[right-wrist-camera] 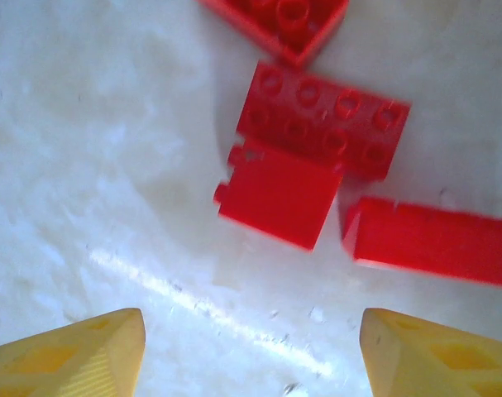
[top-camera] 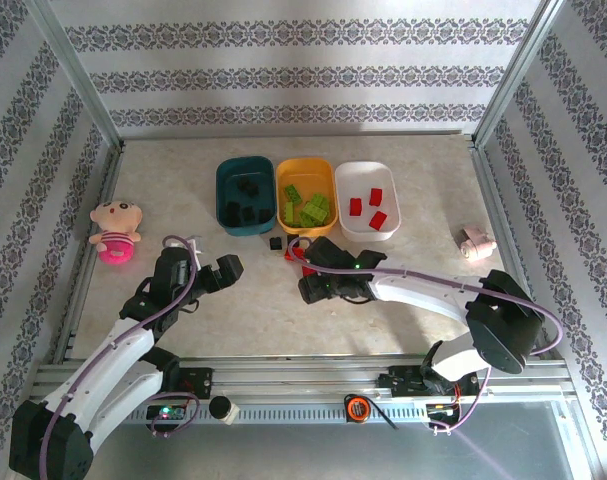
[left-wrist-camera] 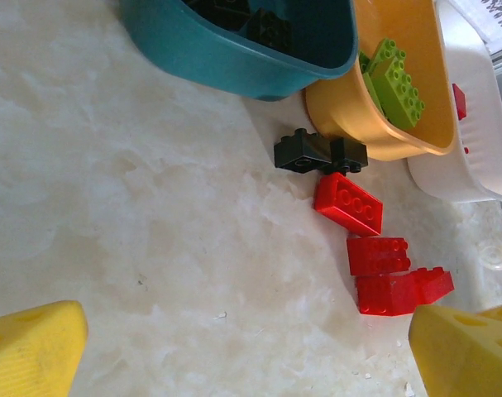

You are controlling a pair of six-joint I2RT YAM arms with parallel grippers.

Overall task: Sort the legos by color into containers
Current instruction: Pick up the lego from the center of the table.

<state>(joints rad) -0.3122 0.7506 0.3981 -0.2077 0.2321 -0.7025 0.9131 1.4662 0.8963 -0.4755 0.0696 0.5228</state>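
Legos in red are lying loose on the marbled tabletop just ahead of the right gripper, whose yellow fingers are standing apart with nothing between them. Three red bricks are clustering there, two of them touching, and a fourth is showing farther ahead. The left gripper is hovering with its jaws spread wide, holding nothing. Ahead of it and to its right, two black bricks are sitting just beside the foot of the orange-yellow tub. Beyond them the dark teal tub is holding black bricks, the orange-yellow tub is holding lime green bricks, and the white tub is holding red ones.
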